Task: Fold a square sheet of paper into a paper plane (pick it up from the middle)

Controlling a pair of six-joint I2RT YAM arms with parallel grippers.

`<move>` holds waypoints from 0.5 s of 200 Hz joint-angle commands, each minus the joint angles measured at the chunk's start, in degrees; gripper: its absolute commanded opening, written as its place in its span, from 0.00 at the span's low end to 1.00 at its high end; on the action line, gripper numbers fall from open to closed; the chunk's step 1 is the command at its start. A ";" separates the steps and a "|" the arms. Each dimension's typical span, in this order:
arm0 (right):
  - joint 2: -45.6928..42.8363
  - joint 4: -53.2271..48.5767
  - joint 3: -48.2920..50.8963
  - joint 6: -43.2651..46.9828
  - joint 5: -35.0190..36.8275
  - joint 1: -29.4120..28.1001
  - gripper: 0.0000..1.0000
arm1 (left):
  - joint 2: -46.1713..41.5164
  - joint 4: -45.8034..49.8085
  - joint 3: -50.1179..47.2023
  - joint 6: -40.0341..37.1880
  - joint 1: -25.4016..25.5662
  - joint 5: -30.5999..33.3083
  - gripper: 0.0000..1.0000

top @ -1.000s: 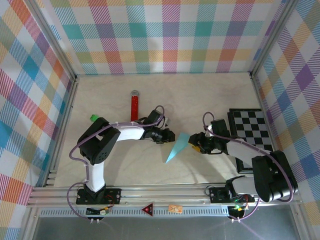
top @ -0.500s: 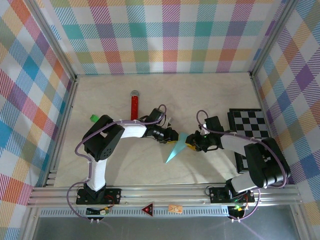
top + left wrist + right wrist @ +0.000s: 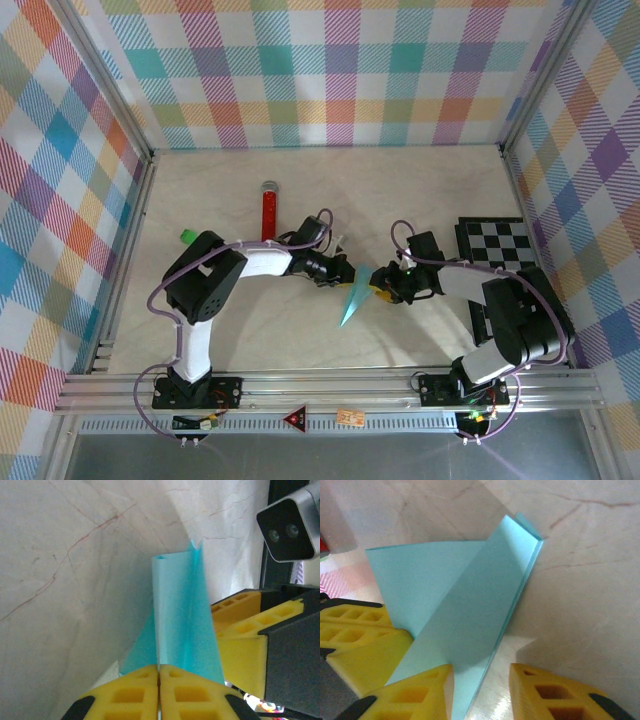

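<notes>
The light cyan paper plane [image 3: 355, 296] is a narrow folded dart at the table's middle, its point toward the near edge. My left gripper [image 3: 345, 272] comes at its wide end from the left. In the left wrist view the yellow pads [image 3: 125, 695] are pressed together on the plane's upright crease [image 3: 180, 615]. From the right, my right gripper [image 3: 383, 285] reaches the same end. It is open in the right wrist view [image 3: 482, 682], its fingers [image 3: 555, 692] straddling the folded edge of the plane [image 3: 465, 610], with a gap on the right side.
A red glittery tube [image 3: 268, 212] lies behind the left arm, with a small green object [image 3: 187, 237] to its left. The black-and-white checkered board [image 3: 503, 255] sits at the right, under the right arm. Plaid walls close three sides.
The left gripper has shut on the plane's crease. The right gripper has moved left up to the plane. The plane's point has swung a little to the right.
</notes>
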State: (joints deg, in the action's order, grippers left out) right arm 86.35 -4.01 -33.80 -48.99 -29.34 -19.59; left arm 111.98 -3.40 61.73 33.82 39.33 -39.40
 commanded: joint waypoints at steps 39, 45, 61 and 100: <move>-8.11 6.16 0.41 -5.26 0.35 -2.19 0.50 | -15.58 -0.20 -8.87 1.63 0.79 22.35 0.02; -8.13 6.21 -0.04 -5.32 0.38 -2.80 0.51 | -16.63 1.75 -9.02 1.59 0.98 25.45 0.01; -7.07 5.93 -1.83 -5.32 -0.33 -4.54 0.52 | -19.11 4.23 -9.76 0.59 1.45 30.35 0.01; -1.99 6.34 -6.57 -5.33 -0.22 -10.36 0.53 | -21.11 7.27 -9.99 0.19 2.15 34.13 0.01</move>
State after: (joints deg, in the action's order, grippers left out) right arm 81.21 1.23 -36.75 -53.60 -29.10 -27.29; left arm 92.47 0.23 52.75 34.89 40.88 -10.90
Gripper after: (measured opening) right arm 0.525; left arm 0.049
